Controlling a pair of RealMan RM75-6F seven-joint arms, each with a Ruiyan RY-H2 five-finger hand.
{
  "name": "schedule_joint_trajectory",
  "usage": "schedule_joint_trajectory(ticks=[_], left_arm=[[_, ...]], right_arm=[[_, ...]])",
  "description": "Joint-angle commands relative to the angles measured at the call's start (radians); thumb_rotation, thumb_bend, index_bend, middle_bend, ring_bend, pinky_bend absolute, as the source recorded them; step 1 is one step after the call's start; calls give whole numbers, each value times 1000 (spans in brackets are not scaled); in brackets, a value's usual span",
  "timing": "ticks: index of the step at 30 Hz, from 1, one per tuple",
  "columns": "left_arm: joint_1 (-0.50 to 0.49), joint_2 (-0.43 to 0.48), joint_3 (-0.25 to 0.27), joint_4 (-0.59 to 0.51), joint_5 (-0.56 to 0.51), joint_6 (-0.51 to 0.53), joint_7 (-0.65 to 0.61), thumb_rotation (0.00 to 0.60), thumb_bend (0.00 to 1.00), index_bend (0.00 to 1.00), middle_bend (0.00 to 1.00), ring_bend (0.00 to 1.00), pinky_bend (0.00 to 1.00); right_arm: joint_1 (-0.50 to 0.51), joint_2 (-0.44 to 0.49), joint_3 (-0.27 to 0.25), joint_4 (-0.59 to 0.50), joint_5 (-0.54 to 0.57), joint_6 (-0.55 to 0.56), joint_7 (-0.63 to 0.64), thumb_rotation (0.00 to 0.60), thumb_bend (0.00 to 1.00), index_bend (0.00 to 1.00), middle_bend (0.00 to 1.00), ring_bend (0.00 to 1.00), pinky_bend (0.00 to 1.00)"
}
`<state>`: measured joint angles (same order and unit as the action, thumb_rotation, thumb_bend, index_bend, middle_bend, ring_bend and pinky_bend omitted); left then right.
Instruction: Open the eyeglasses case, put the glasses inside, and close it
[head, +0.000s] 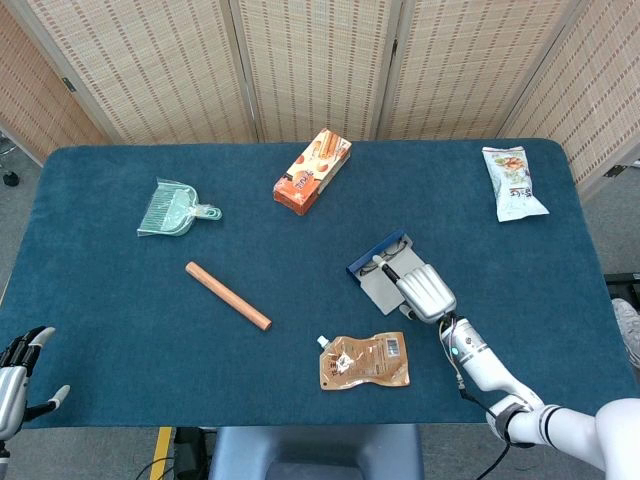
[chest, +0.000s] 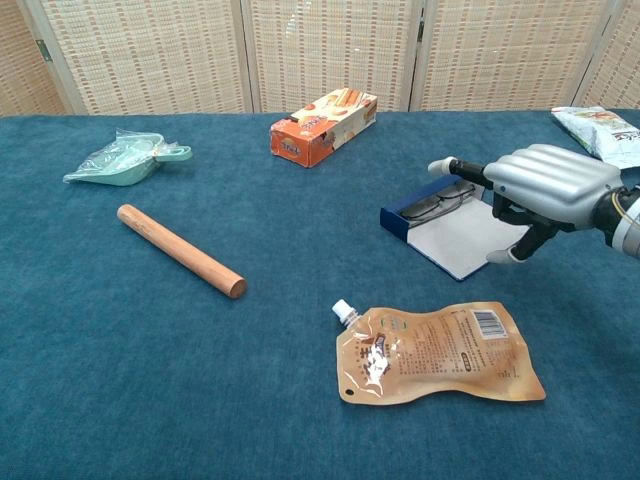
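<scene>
The eyeglasses case (head: 372, 262) (chest: 412, 213) lies open right of the table's middle. Its blue tray faces the far side and its grey lid (chest: 452, 242) (head: 379, 288) lies flat toward me. The glasses (chest: 441, 203) (head: 391, 250) rest inside the blue tray. My right hand (head: 425, 290) (chest: 552, 188) hovers over the near right part of the lid, palm down, a finger stretched toward the tray and the thumb bent downward, holding nothing. My left hand (head: 20, 375) shows only in the head view, at the bottom left off the table, fingers apart and empty.
An orange biscuit box (head: 313, 170) (chest: 322, 125) lies at the back centre, a green dustpan (head: 172, 208) (chest: 125, 158) at the back left. A wooden rod (head: 227, 295) (chest: 180, 250) lies left of centre. A brown spouted pouch (head: 365, 362) (chest: 435, 352) sits near the case, a snack bag (head: 513, 183) (chest: 600, 125) far right.
</scene>
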<state>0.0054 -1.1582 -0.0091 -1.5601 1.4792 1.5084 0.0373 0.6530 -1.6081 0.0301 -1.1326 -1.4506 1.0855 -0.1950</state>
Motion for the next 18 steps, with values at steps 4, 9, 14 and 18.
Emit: schedule_joint_trajectory(ticks=[4,9,14,18], left_arm=[[0,1,0,-3,2,3,1,600,240,164,156,160,289],[2,0,2,-2,-2,0,1,600,240,164,156,160,289],[2,0,2,2,-5,-1,-2,600,241,164,156,160,289],[3,-2,2,3,-5,-1,-3,600,241,164,156,160,289]], right_arm=[[-15,-57,8,56,1,10,16,600,194,27,989,1000,1000],[-17,-97,17,94,-5,14,34,600,194,33,990,1000,1000],[-15,-115,19,117,-17,12,44,600,193,33,990,1000,1000],[-15,-124,22,133,-17,4,46,600,194,33,990,1000,1000]])
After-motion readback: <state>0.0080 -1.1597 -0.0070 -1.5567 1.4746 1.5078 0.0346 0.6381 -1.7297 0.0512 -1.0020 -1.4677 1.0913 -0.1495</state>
